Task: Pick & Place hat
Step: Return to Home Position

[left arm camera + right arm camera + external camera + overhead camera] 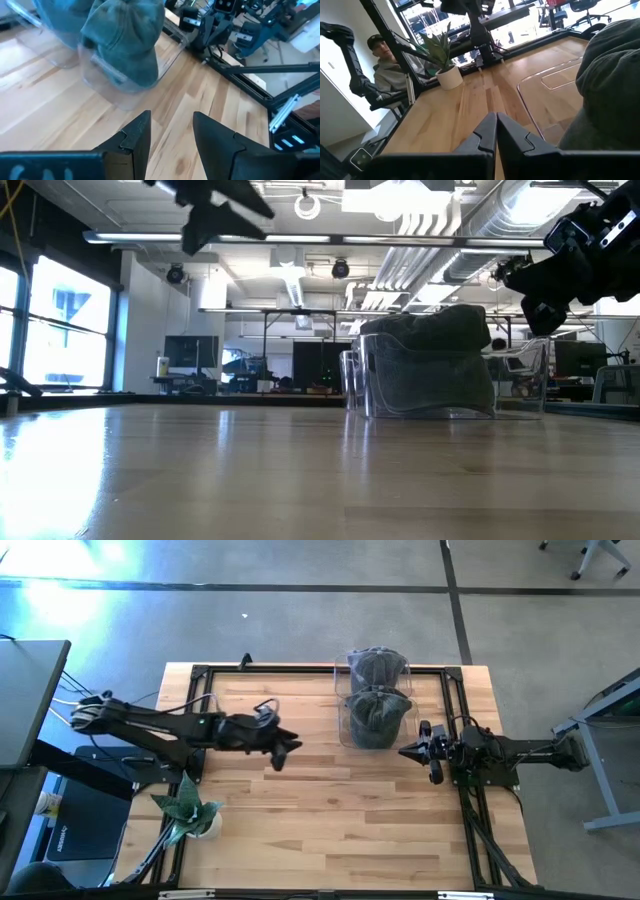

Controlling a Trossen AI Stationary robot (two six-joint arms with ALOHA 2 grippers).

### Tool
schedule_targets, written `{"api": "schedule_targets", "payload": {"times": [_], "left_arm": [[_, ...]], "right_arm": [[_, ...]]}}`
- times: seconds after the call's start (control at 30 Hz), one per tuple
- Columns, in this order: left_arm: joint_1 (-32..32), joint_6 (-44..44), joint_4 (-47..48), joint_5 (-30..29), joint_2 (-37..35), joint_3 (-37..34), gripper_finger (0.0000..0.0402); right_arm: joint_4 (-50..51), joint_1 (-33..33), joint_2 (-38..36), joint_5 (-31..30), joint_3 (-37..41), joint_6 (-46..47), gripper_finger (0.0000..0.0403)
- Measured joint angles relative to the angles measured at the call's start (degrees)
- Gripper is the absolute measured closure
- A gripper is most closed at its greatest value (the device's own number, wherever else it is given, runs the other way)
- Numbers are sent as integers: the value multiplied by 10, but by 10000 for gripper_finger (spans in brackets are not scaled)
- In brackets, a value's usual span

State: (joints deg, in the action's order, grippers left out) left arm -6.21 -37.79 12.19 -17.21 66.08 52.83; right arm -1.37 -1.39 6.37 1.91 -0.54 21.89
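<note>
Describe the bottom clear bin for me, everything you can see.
The bottom bin is clear plastic, open-topped, upright on the wooden table, set against the second bin. A dark cap fills it, bulging above the rim. The shut right gripper hangs near its corner, seemingly not touching.

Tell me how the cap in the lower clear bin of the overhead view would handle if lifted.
Probably floppy: the cap slumps in soft folds. Likely light, since it looks like plain fabric. It bulges above the bin, so it may snag on the wall coming out.
</note>
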Motion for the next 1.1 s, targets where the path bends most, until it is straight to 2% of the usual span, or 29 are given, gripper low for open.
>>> {"api": "schedule_targets", "payload": {"times": [0.17,0.43,0.57,0.73,0.97,1.1], "left_arm": [[24,24,-59,42,-85,-104,260],[101,101,-101,160,-217,-216,265],[134,142,-101,218,-279,-259,306],[159,195,-91,265,-345,-302,390],[160,286,-49,271,-352,-332,368],[160,325,-57,327,-358,-351,396]], "right_arm": [[0,0,0,0,0,1,400],[-1,0,0,0,0,1,392],[-1,0,0,0,0,1,392],[-1,0,0,0,0,1,390],[-1,0,0,0,0,1,391],[-2,0,0,0,0,1,390]]}}
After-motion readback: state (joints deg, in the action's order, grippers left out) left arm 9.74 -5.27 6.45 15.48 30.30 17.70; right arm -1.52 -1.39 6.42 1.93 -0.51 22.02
